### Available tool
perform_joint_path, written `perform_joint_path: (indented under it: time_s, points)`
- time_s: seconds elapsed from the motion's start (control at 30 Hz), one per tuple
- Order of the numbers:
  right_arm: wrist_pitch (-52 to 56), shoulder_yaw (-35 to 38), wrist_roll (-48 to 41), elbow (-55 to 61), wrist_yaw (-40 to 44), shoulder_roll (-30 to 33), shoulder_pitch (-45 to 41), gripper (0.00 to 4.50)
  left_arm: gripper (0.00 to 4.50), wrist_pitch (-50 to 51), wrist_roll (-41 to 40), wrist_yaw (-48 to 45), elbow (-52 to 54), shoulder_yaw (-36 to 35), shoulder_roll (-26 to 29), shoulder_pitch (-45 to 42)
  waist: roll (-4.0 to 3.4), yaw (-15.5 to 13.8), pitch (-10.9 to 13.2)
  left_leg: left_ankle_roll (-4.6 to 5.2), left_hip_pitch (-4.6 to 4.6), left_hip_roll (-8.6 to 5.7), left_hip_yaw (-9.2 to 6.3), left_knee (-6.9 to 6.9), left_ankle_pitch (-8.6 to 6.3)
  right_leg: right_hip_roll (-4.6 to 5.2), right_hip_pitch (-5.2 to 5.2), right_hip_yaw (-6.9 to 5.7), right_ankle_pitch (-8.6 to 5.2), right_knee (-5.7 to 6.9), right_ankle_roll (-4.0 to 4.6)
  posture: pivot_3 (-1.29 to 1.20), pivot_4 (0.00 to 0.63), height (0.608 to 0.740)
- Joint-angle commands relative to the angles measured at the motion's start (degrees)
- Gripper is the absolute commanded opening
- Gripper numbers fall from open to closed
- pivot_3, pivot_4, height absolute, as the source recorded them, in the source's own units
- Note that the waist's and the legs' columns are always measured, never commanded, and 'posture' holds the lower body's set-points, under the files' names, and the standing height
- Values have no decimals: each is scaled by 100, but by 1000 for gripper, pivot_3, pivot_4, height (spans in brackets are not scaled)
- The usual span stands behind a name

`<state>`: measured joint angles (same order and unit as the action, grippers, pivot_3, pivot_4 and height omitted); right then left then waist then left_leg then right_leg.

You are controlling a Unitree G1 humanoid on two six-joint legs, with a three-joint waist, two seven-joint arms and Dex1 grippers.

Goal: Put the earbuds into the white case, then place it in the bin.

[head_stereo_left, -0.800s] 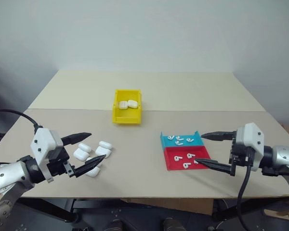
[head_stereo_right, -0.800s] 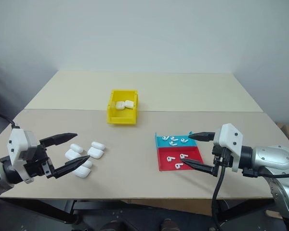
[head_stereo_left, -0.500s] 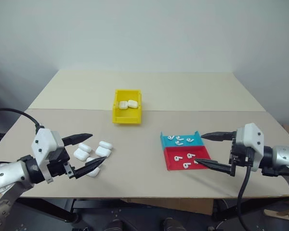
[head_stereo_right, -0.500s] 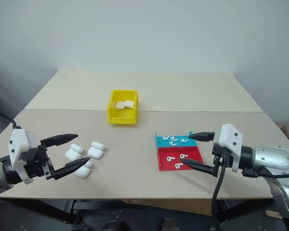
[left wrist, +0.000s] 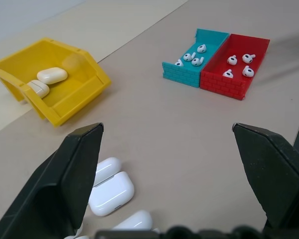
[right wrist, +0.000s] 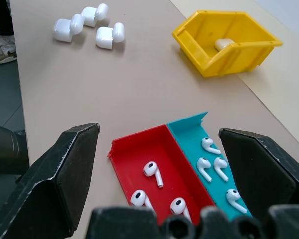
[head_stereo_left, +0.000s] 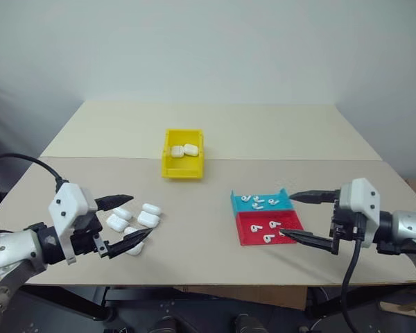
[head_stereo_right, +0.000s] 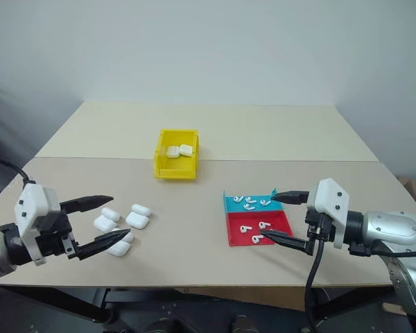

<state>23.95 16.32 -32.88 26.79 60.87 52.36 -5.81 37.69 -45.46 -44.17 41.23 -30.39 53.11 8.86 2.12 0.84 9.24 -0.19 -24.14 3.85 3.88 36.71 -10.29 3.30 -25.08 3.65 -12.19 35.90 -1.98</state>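
Two pincers of mine hang spread wide and empty over the table (head_stereo_left: 215, 142), largest thing here. Well ahead of both, between them, sits the yellow bin (head_stereo_left: 183, 154) with two cases already inside. Just under and ahead of my right pincer (head_stereo_left: 301, 216) is the teal-and-red tray (head_stereo_left: 265, 217), its walls low, holding the earbuds (right wrist: 153, 171) loose in both halves. By the fingertips of my left pincer (head_stereo_left: 125, 222) lies the cluster of open white cases; the nearest white case (left wrist: 111, 193) sits just beside my left finger. I judge the work is at its opening step: nothing is picked yet. Next I need one case gripped, then a fine pinch on a tiny bud.
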Motion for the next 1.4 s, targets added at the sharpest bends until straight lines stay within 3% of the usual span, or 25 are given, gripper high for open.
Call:
perform_joint_path:
  time_s: [0.03,0.17,0.27,0.4,0.6,0.8,0.97,1.2,1.4]
  points:
    - [-11,198,-128,108,-13,70,-41,4473,4500,620,-461,261,94,-172,302,-189,0,-1,0,0,0,0,0,0,0,0,0,0,0,0,0,0,150,740]
    - [8,219,-133,169,-84,41,-14,4473,4500,1746,-734,547,-369,-15,1146,-709,1,-12,1,-1,5,0,-2,2,0,-2,-1,0,0,8,0,0,150,740]
    - [55,234,-179,250,-159,8,5,4473,4500,2370,-752,933,-699,231,1446,-1187,1,-7,1,-2,8,1,-1,3,-1,-3,0,0,0,10,0,0,150,740]
    - [67,216,-190,339,-276,-53,76,4473,4500,3019,-787,1140,-897,594,1670,-1692,1,9,1,-2,6,1,1,2,-1,-3,-2,1,-1,9,0,0,150,740]
    - [81,219,-222,501,-440,-105,232,4473,4500,3750,-826,1198,-612,1046,2005,-1788,1,3,1,-1,-1,1,2,-2,-1,-3,-7,1,-2,8,3,0,150,740]
    - [191,273,-350,614,-546,-81,347,4473,4500,5343,-1303,1493,-1110,1562,1708,-3019,9,-21,5,-5,4,0,-5,0,-2,-6,-2,-3,-1,15,1,0,150,740]
    - [206,310,-369,683,-597,-103,404,4473,4500,5481,-1768,2127,-1281,2097,1816,-3413,10,5,5,0,5,-1,-4,0,0,-4,1,0,-2,11,0,0,150,740]
    - [179,233,-381,708,-681,-165,370,4473,4500,5481,-3290,3495,-1899,3460,2204,-4137,12,-7,6,0,2,-2,-6,0,1,-5,-1,1,-2,14,0,0,150,740]
    - [165,224,-359,745,-723,-195,403,4473,4500,5481,-4231,5174,-2217,3989,1887,-4557,14,-15,7,1,3,-3,-6,0,1,-5,2,1,-2,15,-1,0,150,740]
